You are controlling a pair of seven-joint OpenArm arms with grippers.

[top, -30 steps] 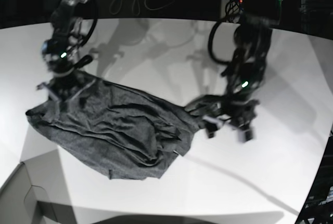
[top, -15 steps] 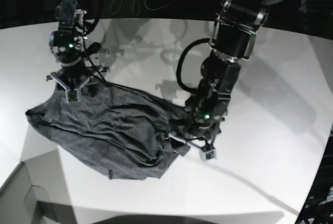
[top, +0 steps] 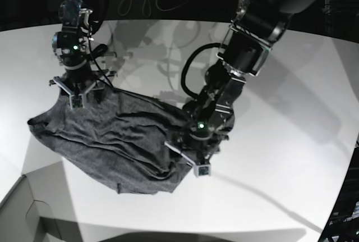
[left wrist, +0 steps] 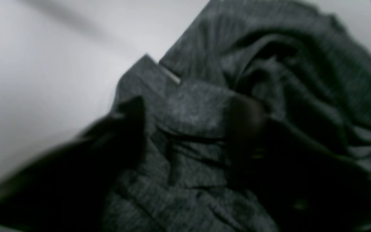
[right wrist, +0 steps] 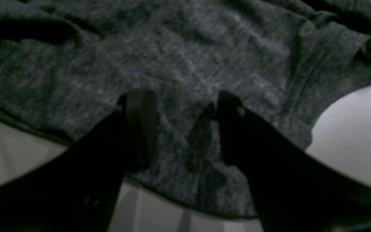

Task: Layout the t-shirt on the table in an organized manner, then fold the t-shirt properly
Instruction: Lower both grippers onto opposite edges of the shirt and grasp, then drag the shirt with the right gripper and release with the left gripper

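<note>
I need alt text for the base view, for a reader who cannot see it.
A crumpled dark grey t-shirt lies on a white table, with two black robot arms reaching down to it. The right gripper is at its far edge, the left gripper at its near-right edge.

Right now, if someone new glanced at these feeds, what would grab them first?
The crumpled dark grey t-shirt sprawled across the white table, nowhere near flat. Next, the two black arms at opposite sides of it: the left gripper is closing just above the bunched near-right edge, while the right gripper stands open over the far-left edge.
</note>
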